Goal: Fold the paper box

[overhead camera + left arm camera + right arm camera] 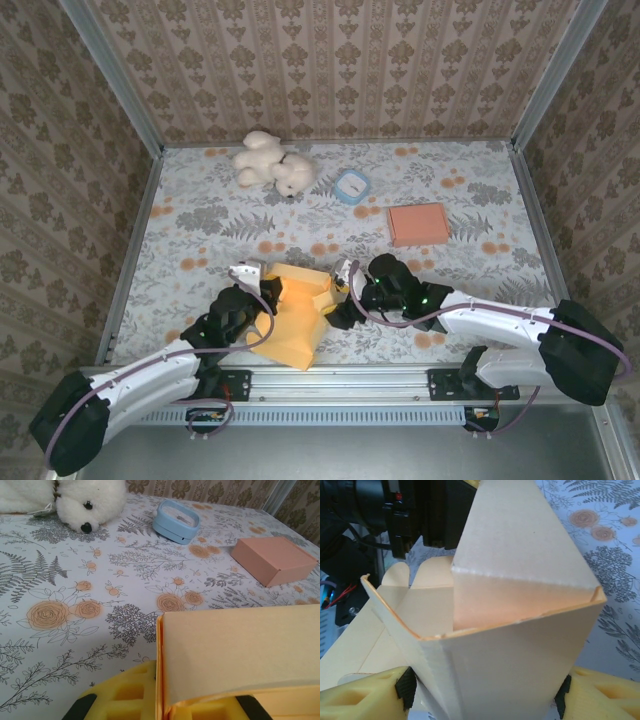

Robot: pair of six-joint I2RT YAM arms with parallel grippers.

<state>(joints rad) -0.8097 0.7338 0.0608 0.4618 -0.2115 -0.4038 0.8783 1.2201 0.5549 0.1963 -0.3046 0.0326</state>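
Note:
The yellow paper box (298, 318) stands half-folded near the table's front edge, between both arms. My left gripper (262, 296) is shut on one of its flaps. In the left wrist view that flap (240, 650) rises edge-on from between the yellow fingers (125, 700) of the left gripper (165, 712). My right gripper (345, 295) is open around the box's right side. In the right wrist view the open box body (520, 645) sits between the jaws of the right gripper (482, 700), with the jaws still open.
A closed pink box (418, 224) (274, 559) lies at the right back. A small round blue container (352, 186) (176, 521) and a white plush toy (272, 165) (75, 500) sit at the back centre. Patterned walls enclose the table.

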